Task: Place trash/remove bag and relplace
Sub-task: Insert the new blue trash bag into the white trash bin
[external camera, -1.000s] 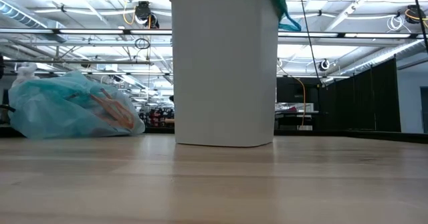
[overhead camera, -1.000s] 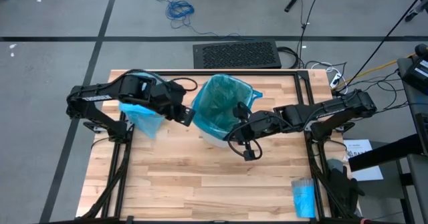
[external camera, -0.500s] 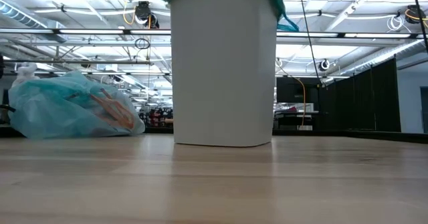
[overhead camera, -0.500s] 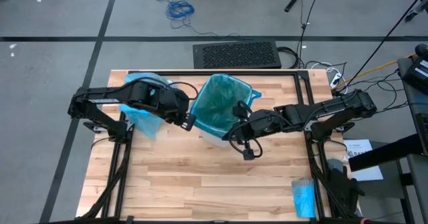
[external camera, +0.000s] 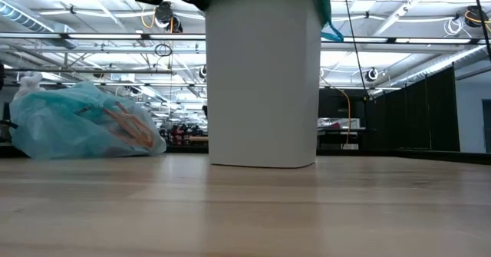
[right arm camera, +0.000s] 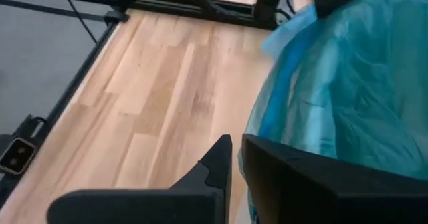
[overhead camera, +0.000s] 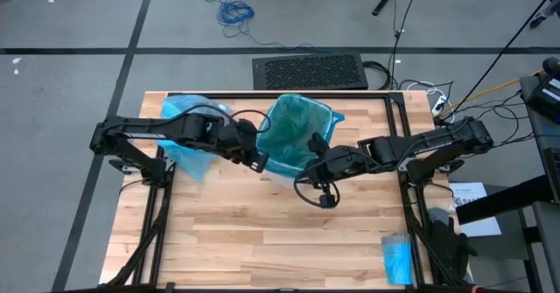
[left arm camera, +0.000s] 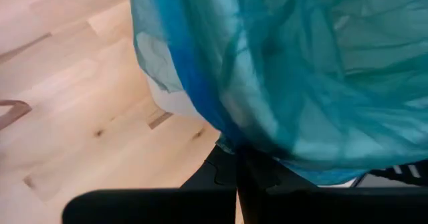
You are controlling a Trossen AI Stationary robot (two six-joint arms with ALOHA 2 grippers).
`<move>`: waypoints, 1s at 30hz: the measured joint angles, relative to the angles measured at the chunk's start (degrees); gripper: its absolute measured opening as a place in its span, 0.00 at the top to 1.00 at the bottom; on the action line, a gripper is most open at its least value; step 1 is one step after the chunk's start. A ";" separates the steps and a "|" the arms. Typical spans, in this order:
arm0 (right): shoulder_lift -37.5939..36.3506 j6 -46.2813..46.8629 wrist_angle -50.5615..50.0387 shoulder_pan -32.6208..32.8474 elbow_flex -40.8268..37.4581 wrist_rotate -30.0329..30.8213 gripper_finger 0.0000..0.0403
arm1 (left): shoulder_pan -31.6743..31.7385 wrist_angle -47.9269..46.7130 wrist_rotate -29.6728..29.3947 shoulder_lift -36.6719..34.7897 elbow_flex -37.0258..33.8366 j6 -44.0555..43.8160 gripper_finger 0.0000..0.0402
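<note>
At the bin (overhead camera: pixel 284 175), the left claw's tips hide under teal plastic (overhead camera: pixel 293 136): left claw (overhead camera: pixel 255 160) clenched, right claw (overhead camera: pixel 313 163) nearly shut.

Thin, crinkly teal plastic liner (overhead camera: pixel 296 136) over a smooth matt white bin (external camera: pixel 263 80) on pale, smooth wood table (overhead camera: pixel 262 240).

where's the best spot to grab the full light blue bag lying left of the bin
Probably its bunched top. In the low view, the light blue bag lies slumped on the table, its neck gathered into a whitish tuft at the end farthest from the white bin. A pincer dropping from above onto that tuft would pinch gathered film rather than the bulging side.
</note>
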 joint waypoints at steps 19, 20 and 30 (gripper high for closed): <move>0.17 6.68 -2.85 -0.55 -4.08 2.75 0.93 | -0.02 11.54 0.37 0.66 -4.56 2.50 1.00; -0.11 6.73 -2.30 -0.28 -4.05 2.80 0.93 | -0.01 11.03 0.54 0.65 -4.50 2.52 1.00; -3.52 6.09 1.29 4.49 -3.89 5.01 0.93 | -1.32 9.43 7.77 0.39 -4.28 2.55 1.00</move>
